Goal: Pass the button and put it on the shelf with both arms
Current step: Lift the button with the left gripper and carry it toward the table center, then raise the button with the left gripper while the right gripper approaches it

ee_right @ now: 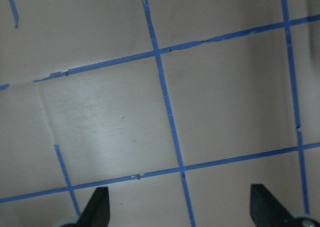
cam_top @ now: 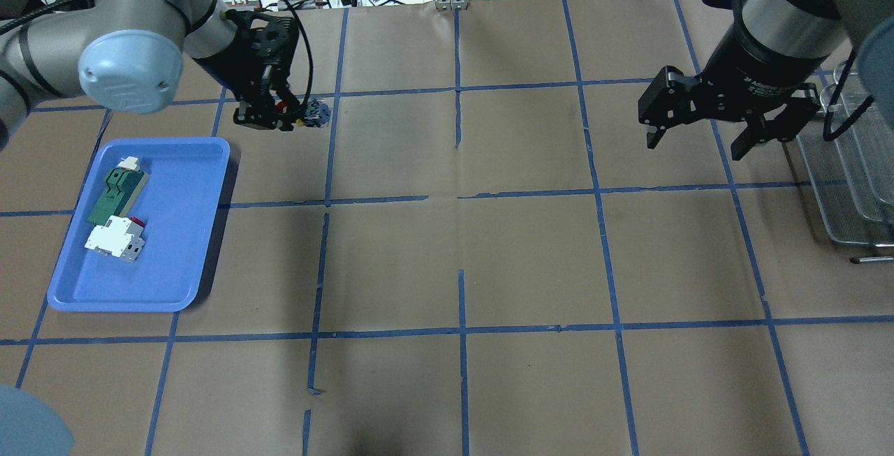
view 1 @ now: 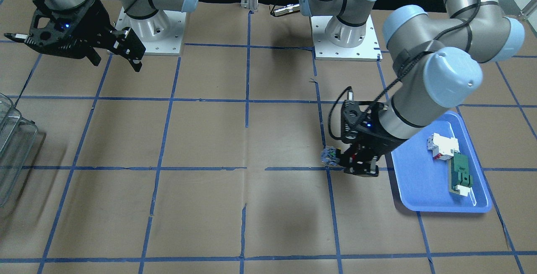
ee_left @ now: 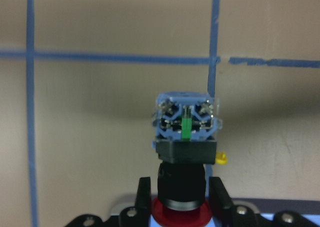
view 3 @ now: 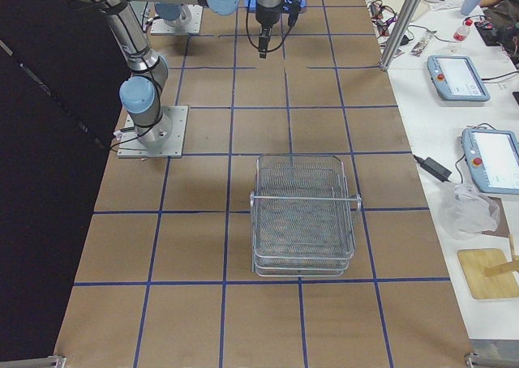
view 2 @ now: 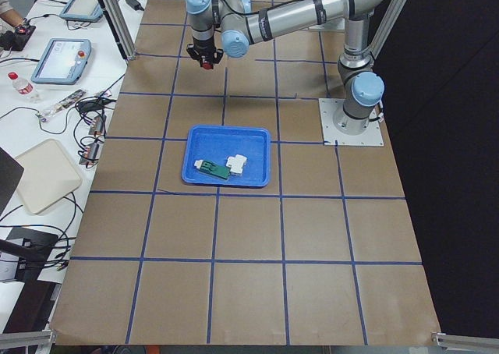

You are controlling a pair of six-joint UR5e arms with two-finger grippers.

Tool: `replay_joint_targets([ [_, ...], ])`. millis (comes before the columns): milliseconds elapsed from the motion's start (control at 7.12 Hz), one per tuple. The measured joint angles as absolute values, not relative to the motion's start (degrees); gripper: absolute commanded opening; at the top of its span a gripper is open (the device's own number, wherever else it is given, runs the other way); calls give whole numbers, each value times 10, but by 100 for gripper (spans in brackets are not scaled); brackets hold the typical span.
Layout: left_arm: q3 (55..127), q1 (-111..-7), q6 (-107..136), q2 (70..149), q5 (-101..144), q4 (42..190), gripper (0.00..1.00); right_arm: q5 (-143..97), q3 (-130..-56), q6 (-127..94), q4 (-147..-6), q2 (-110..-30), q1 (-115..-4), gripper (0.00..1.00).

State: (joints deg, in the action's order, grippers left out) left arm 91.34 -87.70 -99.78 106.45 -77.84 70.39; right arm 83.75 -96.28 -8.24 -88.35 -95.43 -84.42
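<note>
My left gripper (cam_top: 279, 117) is shut on the button (ee_left: 185, 152), held by its black body with the red cap toward the palm. The multicoloured terminal end (cam_top: 316, 112) sticks out past the fingertips; it also shows in the front view (view 1: 329, 155). The gripper hangs above the table just beyond the blue tray (cam_top: 188, 260). My right gripper (cam_top: 698, 136) is open and empty, held above the table next to the wire-mesh shelf (cam_top: 848, 184). The shelf shows whole in the right exterior view (view 3: 302, 214).
The blue tray (view 1: 415, 181) holds a white block with red marks (view 1: 442, 146) and a green flat part (view 1: 460, 177). Blue tape lines grid the brown table (cam_top: 461, 246). The two arm bases (view 1: 153, 30) stand at the table's robot side.
</note>
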Motion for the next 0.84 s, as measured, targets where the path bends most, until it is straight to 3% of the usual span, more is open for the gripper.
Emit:
replay_joint_targets([
  [421,887,-998,-826,1060,-742,681,0,705,-946,-237,-884,-924,-837,100],
  [843,882,-1050,-709,1053,-678,626,0,628,-928,-391,-910,-891,-834,100],
])
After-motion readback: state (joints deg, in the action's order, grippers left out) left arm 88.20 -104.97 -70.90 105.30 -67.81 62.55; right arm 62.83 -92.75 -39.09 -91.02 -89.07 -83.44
